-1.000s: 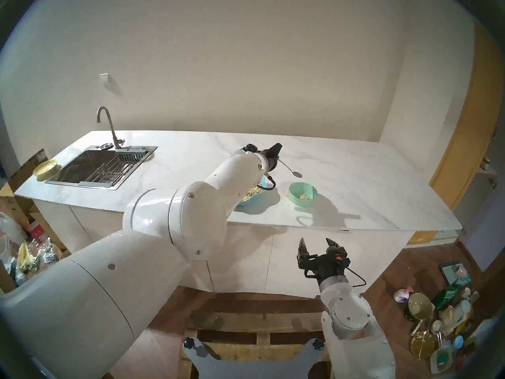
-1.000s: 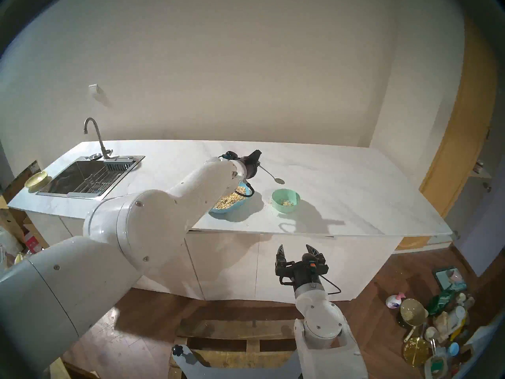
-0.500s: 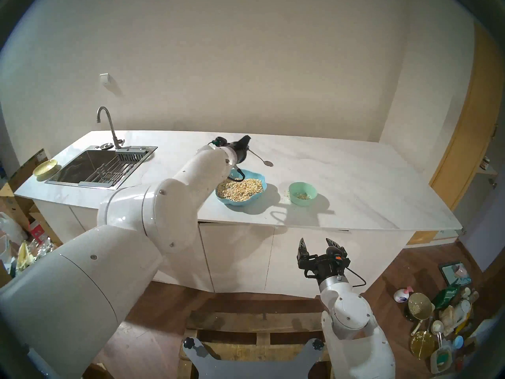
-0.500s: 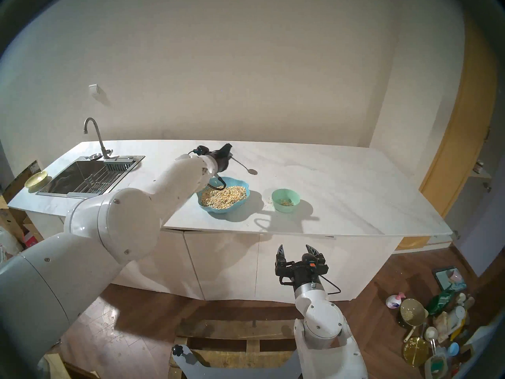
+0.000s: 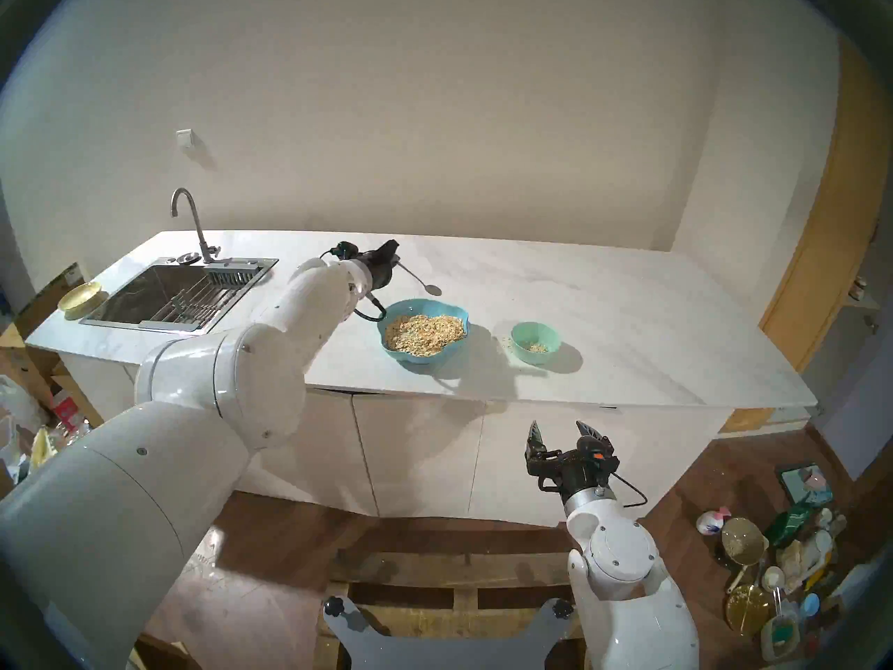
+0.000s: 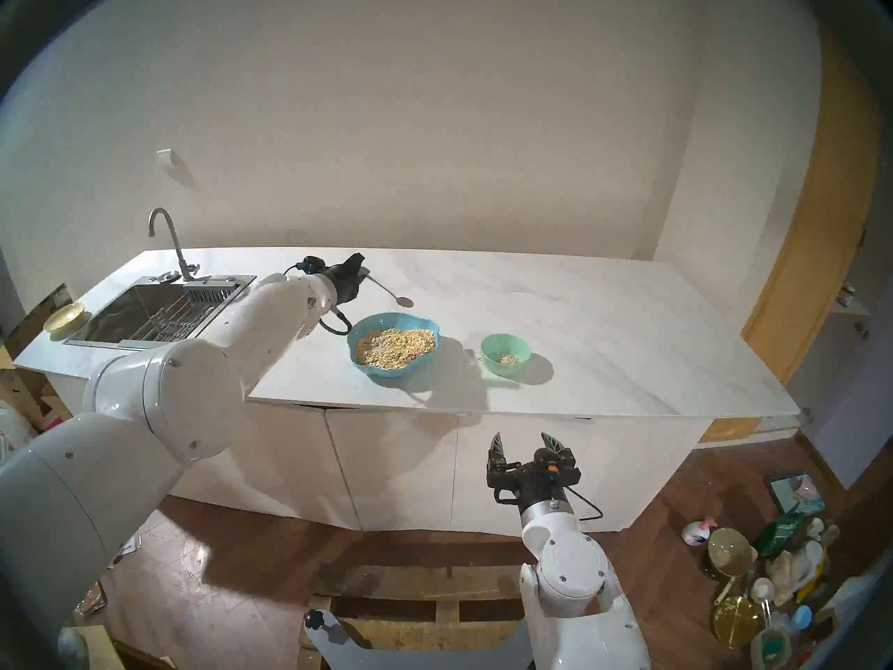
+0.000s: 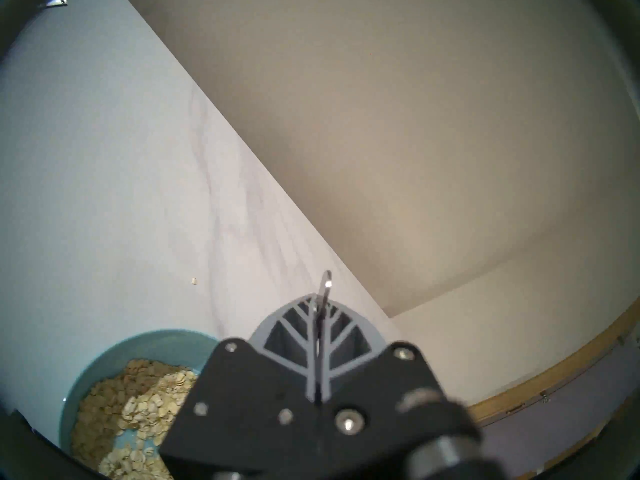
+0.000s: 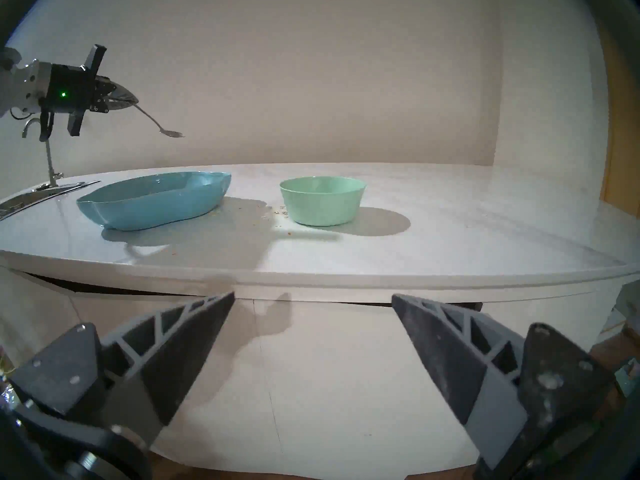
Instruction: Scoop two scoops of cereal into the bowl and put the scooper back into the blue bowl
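My left gripper (image 5: 394, 260) is shut on the handle of the scooper (image 5: 431, 290), a slim silver spoon. It hangs in the air just behind the back rim of the blue bowl (image 5: 403, 359). The spoon's head looks bare. That scalloped bowl holds a heap of cereal (image 5: 425, 333). To its right stands the small mint-green bowl (image 5: 531, 359) with a few flakes inside. In the left wrist view the fingers (image 7: 294, 316) pinch the handle (image 7: 327, 282) above the cereal (image 7: 138, 410). My right gripper (image 5: 558, 429) hangs open and empty below the counter's front edge.
A steel sink (image 5: 179, 292) with a faucet (image 5: 186, 209) sits at the counter's left end, and a yellow-green dish (image 5: 79, 297) stands beside it. Spilled flakes (image 5: 506, 340) lie left of the mint-green bowl. Clutter (image 5: 773, 558) covers the floor at the right.
My left arm has swung left with the spoon, from behind the mint-green bowl to behind the blue bowl, uncovering the blue bowl. The right arm has not moved.
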Robot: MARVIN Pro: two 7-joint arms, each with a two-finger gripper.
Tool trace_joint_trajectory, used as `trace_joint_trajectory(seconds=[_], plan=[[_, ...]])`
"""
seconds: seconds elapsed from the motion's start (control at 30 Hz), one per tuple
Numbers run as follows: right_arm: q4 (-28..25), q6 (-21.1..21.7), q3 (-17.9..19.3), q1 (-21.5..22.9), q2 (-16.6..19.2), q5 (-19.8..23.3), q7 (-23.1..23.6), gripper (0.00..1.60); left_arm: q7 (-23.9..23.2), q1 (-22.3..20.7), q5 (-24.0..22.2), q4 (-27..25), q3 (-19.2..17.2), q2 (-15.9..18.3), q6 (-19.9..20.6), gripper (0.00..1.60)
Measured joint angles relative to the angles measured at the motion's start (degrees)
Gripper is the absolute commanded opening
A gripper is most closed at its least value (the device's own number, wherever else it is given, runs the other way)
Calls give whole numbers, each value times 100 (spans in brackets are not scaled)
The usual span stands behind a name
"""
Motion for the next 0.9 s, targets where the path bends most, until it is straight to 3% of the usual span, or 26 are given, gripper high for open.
trace_joint_trajectory(seconds=[0.5,0.63,0.9], plan=[[-3,0,-1,0,0,0,0,160,-119,727,-23,-655,41,152,538,0],[-3,0,-1,-1,0,0,0,160,-86,1059,-30,-1114,31,136,686,0],[-3,0,-1,0,0,0,0,160,289,1887,-83,-2680,-69,16,1031,0]])
